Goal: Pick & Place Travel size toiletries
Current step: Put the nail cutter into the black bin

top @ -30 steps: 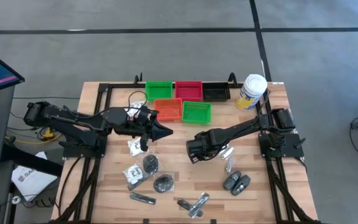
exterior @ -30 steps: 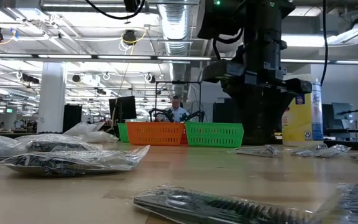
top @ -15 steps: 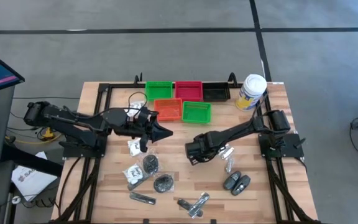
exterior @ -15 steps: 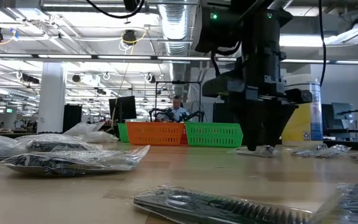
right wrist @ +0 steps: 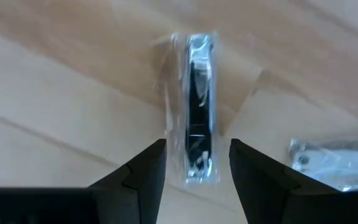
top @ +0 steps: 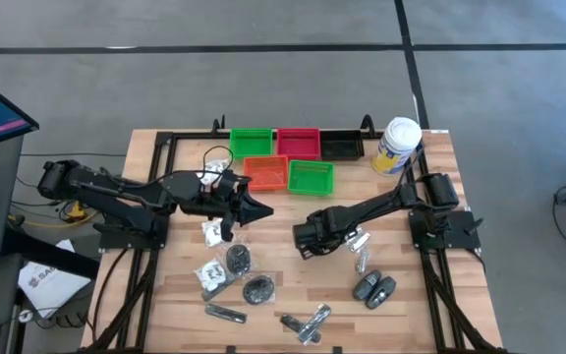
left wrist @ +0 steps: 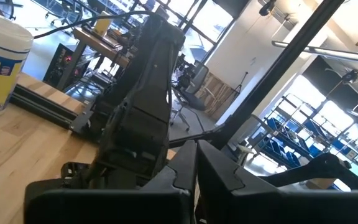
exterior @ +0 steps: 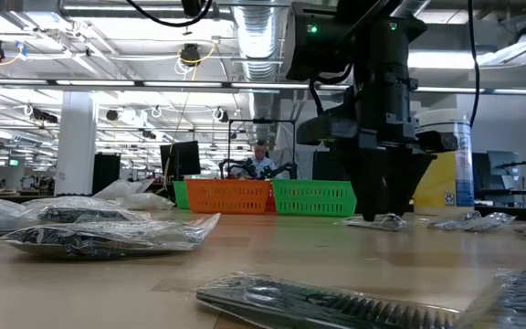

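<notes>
Right gripper (right wrist: pixel 197 165): fingers (right wrist: pixel 143 169) parted, straddling a slim silvery sachet (right wrist: pixel 197 112) in clear wrap that lies flat on the wooden table (top: pixel 283 285); the fingertips stand either side of the sachet's near end, no contact visible, nothing gripped. Low view shows the gripper (exterior: pixel 386 212) pointing straight down, tips at the tabletop. Right arm reaches from its base at the table's right edge inward toward mid-table, wrist bent down.

Left gripper (top: pixel 263 208): fingers clenched together, empty, held above the table just in front of the orange tray (top: pixel 264 172); arm stretched across from the left edge.

Travel size toiletries: a second silvery sachet (right wrist: pixel 334 163) close beside the first; clear packets (top: pixel 211 232) with white contents below the left gripper; black round pieces in plastic (top: pixel 249 275) toward the front; dark grey ovals (top: pixel 373 288) at front right; further slim sachets (top: pixel 308 323) at the front edge
</notes>
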